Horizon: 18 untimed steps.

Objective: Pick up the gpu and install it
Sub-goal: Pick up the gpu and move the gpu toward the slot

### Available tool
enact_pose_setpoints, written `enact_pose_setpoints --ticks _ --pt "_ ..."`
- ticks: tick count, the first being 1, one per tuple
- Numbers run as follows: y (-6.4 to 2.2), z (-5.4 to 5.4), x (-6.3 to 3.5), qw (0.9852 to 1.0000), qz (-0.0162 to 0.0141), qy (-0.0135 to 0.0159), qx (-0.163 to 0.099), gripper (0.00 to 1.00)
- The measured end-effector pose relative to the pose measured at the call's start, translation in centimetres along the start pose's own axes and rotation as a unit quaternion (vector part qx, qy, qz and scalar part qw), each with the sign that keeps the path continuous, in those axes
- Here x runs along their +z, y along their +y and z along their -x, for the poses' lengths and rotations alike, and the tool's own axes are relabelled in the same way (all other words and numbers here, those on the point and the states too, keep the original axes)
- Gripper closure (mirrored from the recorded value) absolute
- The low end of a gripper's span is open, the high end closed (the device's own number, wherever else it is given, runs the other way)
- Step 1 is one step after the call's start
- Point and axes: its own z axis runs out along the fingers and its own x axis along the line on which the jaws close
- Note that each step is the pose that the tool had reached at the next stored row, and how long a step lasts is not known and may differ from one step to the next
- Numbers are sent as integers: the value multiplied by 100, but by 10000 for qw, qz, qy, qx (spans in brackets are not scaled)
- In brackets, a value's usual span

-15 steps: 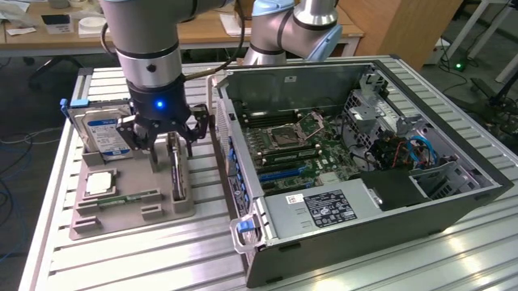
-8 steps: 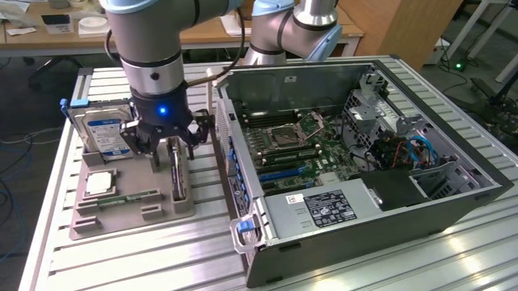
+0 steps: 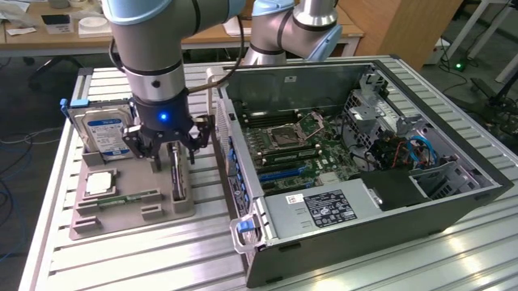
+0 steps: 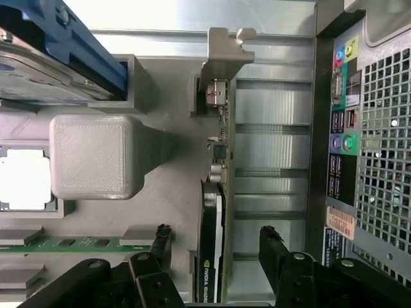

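Note:
The gpu (image 3: 179,182) stands on its edge in a slot of the grey holder tray (image 3: 113,221), a thin dark card with a pale metal bracket (image 4: 228,51) at its far end. In the wrist view the gpu (image 4: 216,167) runs edge-on between my two black fingers (image 4: 160,240). My gripper (image 3: 174,160) hangs just above the card, open, one finger on each side with a gap to the board. The gripper (image 4: 215,240) holds nothing.
On the same tray are a silver hard drive with a blue-white label (image 3: 105,130), a square processor (image 3: 101,182) and a green memory stick (image 3: 121,199). The open computer case (image 3: 389,206) lies close by at the exterior view's right, its motherboard (image 3: 292,145) exposed.

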Motion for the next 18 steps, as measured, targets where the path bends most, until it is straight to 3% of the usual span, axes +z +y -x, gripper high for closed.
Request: enact_pose_setpoints --ticks 12,18 --pt "-3 -5 213 10000 -2 -2 86 34" --pt "-3 -5 214 10000 -3 0 87 34"
